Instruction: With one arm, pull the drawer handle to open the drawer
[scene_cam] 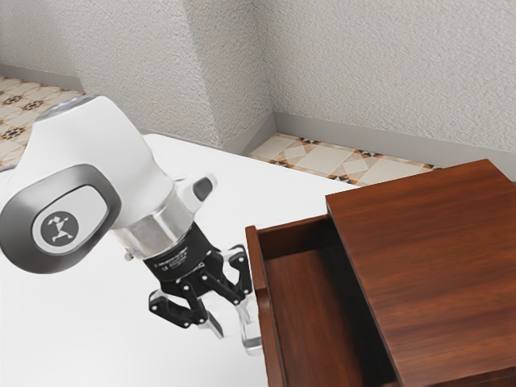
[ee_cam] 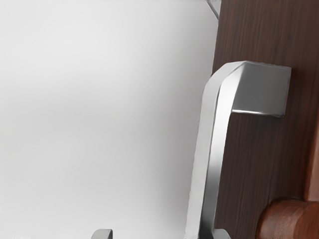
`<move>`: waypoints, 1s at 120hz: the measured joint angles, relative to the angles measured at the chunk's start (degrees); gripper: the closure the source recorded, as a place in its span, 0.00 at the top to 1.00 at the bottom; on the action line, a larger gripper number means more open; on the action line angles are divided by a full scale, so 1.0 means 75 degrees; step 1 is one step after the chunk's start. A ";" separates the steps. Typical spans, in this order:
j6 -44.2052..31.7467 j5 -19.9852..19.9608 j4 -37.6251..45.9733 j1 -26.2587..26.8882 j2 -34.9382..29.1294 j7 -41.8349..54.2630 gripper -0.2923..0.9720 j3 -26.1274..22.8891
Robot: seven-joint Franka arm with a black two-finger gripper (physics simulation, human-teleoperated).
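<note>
1. The drawer handle (scene_cam: 251, 326) is a silver bar low in the frame, just left of centre, fixed to the outer face of the drawer front (scene_cam: 264, 302). Its long axis runs along that face, from mid-frame down toward the bottom edge. In the wrist view the handle (ee_cam: 212, 149) bends at one end into a flat foot fixed to the dark wood.
2. The drawer (scene_cam: 310, 298) stands well out of the cabinet (scene_cam: 427, 258), with its hollow inside showing, so I judge the opening largely done.
3. The gripper (scene_cam: 226, 305) sits just to the left of the handle in the exterior view, with its black body pointing down and to the right at it.
4. In the wrist view the fingers are apart. One fingertip (ee_cam: 102, 233) stands clear of the bar with white table between them, and the bar lies close to the other finger. The handle is therefore not clamped from both sides.
5. Any further pull would run leftward in the exterior view, away from the cabinet and square to the bar's long axis.
6. The white table (scene_cam: 89, 339) lies under the hand, and the arm (scene_cam: 97, 185) comes in from the upper left.
</note>
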State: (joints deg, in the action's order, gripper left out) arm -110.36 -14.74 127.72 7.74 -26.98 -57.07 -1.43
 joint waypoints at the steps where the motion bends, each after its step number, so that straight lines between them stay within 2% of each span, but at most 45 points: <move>1: 0.0017 0.0011 0.0000 0.0000 -0.0008 -0.0005 0.37 0.0002; 73: 0.0869 0.0185 0.0497 -0.0279 -0.0879 -0.0219 0.37 -0.0006; 111: 0.0945 0.0185 0.0473 -0.0253 -0.1254 -0.0275 0.42 0.0003; 120: 0.1088 0.0257 0.0127 -0.0263 -0.1319 -0.0285 0.44 0.0049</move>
State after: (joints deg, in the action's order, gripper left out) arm -102.20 -12.81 128.68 5.77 -36.88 -59.20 -1.07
